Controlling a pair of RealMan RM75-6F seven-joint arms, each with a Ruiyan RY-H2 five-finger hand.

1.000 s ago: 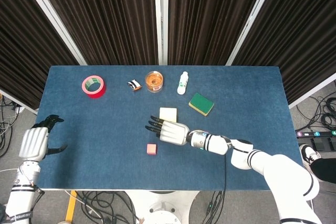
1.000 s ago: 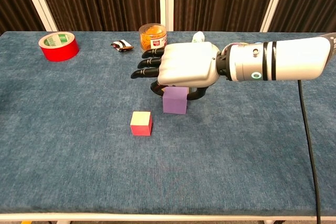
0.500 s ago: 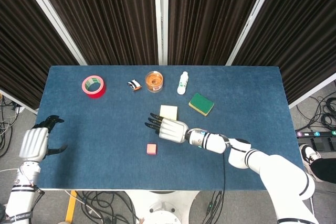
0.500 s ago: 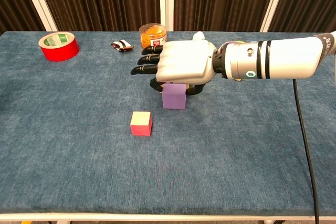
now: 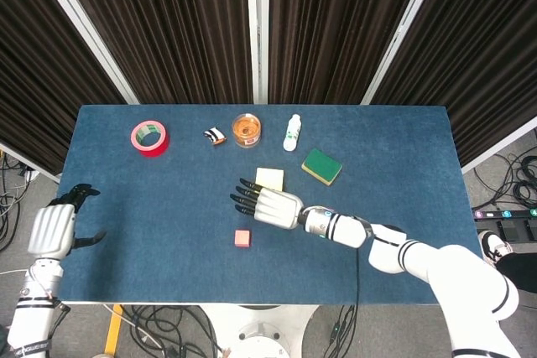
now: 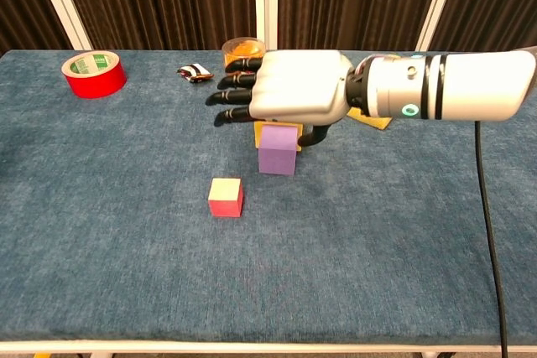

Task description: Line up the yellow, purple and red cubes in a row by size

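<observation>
My right hand (image 6: 289, 96) hovers palm down just over the purple cube (image 6: 278, 150), its fingers (image 6: 231, 98) stretched out apart and its thumb hanging by the cube's right side. The purple cube stands on the cloth and is hidden under my right hand (image 5: 268, 205) in the head view. The yellow cube (image 5: 269, 179) sits directly behind it; only a sliver of the yellow cube (image 6: 257, 134) shows in the chest view. The small red cube (image 6: 225, 197) lies nearer the front, to the left, and is the red cube (image 5: 242, 239) of the head view. My left hand (image 5: 54, 229) hangs empty off the table's left edge.
Along the back of the blue table (image 5: 403, 148) stand a red tape roll (image 5: 149, 137), a small black-and-white item (image 5: 216, 135), an orange jar (image 5: 247, 129), a white bottle (image 5: 292, 132) and a green sponge (image 5: 321, 165).
The right hand slid the purple cube back toward the yellow cube, then straightened its fingers and rose off it. The left hand stayed put.
</observation>
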